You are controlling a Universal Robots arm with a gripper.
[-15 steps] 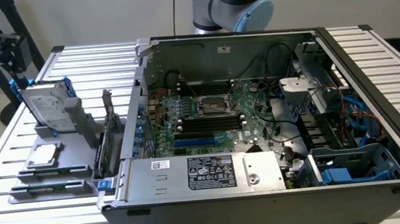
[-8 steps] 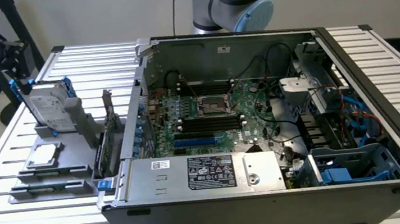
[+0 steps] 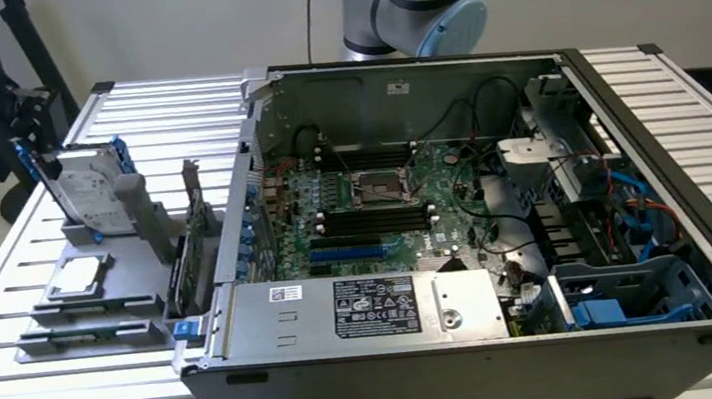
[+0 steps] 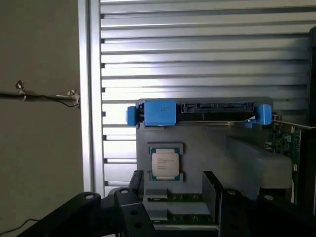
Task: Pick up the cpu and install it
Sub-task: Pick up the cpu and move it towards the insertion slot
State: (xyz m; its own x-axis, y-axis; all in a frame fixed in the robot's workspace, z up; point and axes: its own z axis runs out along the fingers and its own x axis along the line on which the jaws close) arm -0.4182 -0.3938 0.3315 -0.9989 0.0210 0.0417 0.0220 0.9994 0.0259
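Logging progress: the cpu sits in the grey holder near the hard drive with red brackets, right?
Not quite. The brackets on the hard drive are blue, not red; the cpu does sit in the grey holder near it, as the wrist view shows.

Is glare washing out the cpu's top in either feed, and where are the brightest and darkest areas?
Wrist view: no glare on the cpu, its top evenly lit; a bright reflected band crosses the table slats. Exterior view: the cpu top shows a pale sheen but is not washed out; the table slats are brightest, the computer case interior darkest.
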